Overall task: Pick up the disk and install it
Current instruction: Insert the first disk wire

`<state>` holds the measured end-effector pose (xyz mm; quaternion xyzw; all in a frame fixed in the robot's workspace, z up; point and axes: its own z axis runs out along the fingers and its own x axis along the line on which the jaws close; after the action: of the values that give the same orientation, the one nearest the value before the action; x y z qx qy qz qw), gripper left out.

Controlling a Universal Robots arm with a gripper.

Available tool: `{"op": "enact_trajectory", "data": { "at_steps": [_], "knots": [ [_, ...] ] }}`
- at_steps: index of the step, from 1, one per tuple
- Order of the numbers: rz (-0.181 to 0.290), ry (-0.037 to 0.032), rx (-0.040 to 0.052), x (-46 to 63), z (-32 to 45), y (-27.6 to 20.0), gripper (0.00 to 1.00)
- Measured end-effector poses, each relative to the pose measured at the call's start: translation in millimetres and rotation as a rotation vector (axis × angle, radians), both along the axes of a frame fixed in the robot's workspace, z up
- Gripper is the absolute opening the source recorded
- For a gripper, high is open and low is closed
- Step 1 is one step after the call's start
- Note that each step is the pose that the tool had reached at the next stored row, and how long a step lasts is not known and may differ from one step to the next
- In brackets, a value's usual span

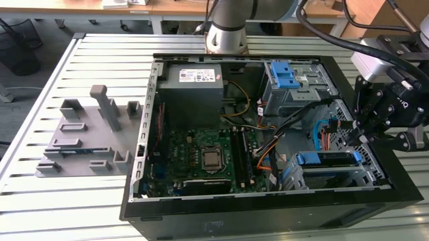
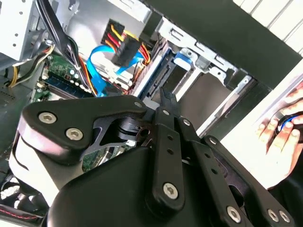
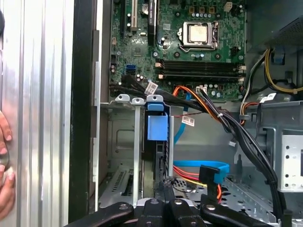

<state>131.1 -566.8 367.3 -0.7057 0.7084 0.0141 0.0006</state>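
The disk [image 1: 326,158] stands on edge in the drive cage at the computer case's front corner, on the exterior view's right. Its blue carrier bracket [image 3: 157,126] faces the motherboard, with the dark body [image 3: 159,156] behind it in the slot. My gripper [image 1: 360,140] hovers over the case's right side, just beside that cage. In both wrist views its fingers [image 3: 164,189] come together in line with the disk's rear edge, shut with nothing between them. I cannot tell whether the fingertips [image 2: 165,100] touch the disk.
The open black case [image 1: 268,213] lies on a slatted metal table. Inside are the motherboard [image 1: 208,155], the grey power supply [image 1: 194,83], an upper cage with blue latches [image 1: 287,75] and loose cables [image 3: 201,168]. A grey fixture [image 1: 84,140] lies on the left. A person's hand [image 2: 279,127] rests beside the case.
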Motion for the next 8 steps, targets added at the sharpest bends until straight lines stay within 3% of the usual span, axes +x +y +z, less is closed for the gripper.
{"op": "enact_trajectory", "data": {
  "at_steps": [8],
  "knots": [
    [-0.001, 0.0, -0.0001, 7.2, 0.1, 12.9, 0.11]
  ]
}}
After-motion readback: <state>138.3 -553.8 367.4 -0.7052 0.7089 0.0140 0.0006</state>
